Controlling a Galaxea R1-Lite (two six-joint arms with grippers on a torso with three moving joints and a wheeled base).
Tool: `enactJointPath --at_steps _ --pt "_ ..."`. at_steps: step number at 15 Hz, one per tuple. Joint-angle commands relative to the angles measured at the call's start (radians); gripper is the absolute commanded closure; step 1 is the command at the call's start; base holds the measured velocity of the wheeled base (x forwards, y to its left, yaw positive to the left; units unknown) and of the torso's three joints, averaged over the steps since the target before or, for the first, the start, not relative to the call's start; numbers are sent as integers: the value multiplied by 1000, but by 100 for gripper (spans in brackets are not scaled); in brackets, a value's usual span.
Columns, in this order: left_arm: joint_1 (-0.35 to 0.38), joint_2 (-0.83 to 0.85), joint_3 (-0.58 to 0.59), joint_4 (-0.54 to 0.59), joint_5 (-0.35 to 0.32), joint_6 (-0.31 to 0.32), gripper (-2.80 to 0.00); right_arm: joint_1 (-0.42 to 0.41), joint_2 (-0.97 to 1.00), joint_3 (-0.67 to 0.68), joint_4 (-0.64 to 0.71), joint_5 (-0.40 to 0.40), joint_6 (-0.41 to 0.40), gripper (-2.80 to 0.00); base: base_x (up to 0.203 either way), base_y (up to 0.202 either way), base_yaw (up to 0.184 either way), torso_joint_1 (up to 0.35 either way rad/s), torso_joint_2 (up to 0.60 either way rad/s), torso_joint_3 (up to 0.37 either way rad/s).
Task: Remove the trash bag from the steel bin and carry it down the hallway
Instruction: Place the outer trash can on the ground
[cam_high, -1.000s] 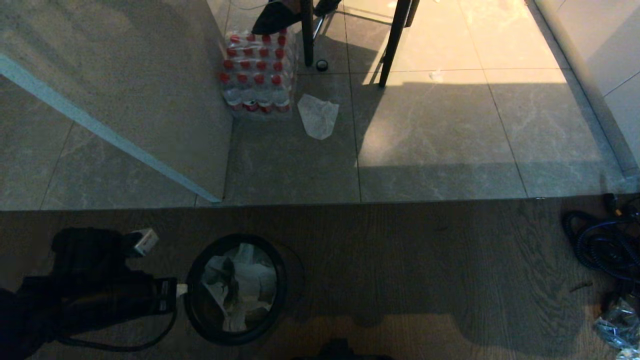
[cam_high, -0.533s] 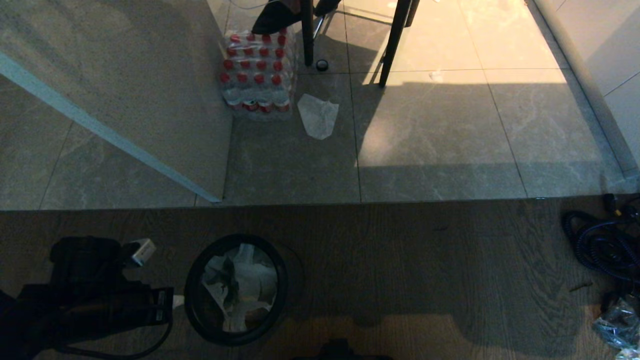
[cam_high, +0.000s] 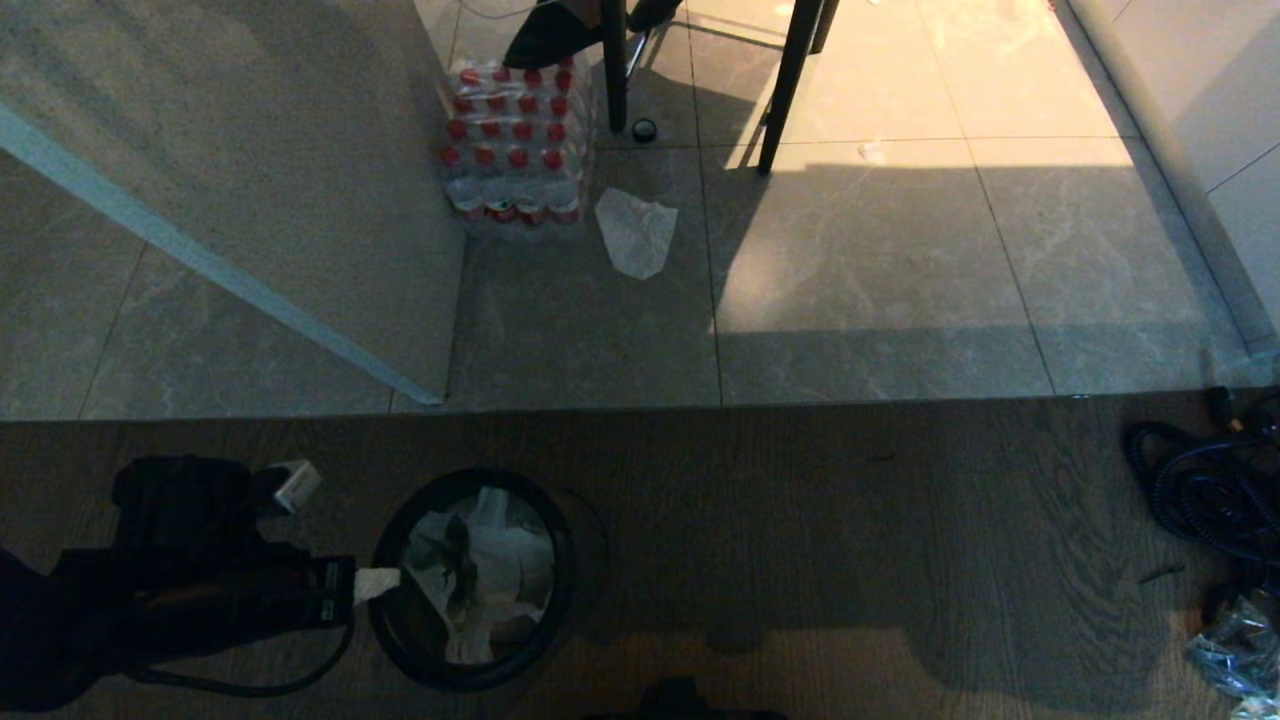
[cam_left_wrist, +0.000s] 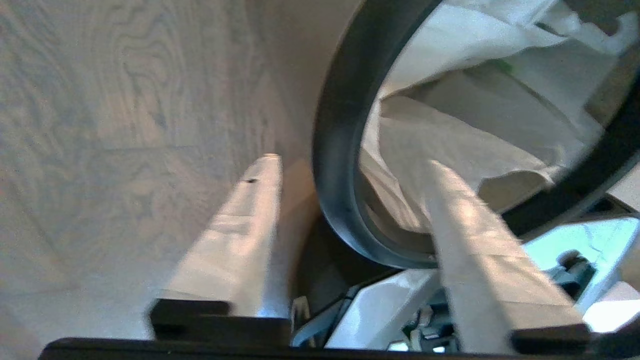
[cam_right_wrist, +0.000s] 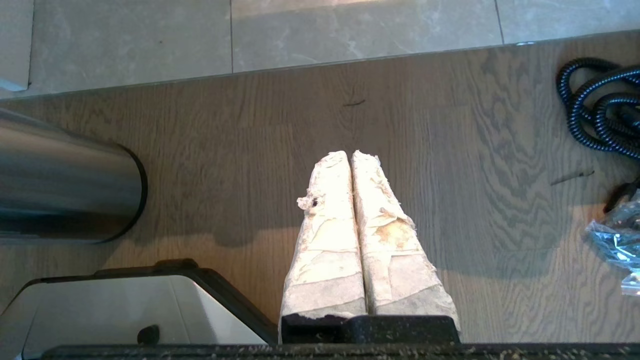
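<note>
At lower left of the head view, left gripper (cam_high: 378, 583) fingers (cam_left_wrist: 240, 235) stand apart astride the steel bin (cam_high: 470, 580) rim, the trash bag (cam_high: 490, 570) inside, not yet gripped or lifted.

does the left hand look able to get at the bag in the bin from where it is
Probably yes. The left hand is open at the bin, one finger outside the rim and one over the bag, which lies exposed with no lid on the bin.

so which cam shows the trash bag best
The left wrist view: the trash bag fills the bin's mouth close up, green print visible, with the open left gripper straddling the rim. The head view shows it small and dim. The right wrist view shows none of it.
</note>
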Motion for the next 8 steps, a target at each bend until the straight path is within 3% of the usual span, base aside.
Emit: enactJointPath --at_steps 1,4,8 --pt "-2 25 -2 -3 21 3 -280 0 -2 0 1 0 0 0 0 0 0 0 0 0" --pt "-20 93 -6 -15 95 13 -280 0 -2 0 1 0 0 0 0 0 0 0 0 0" --pt "-87 215 -5 -181 162 24 -280 0 -2 0 1 0 0 0 0 0 0 0 0 0"
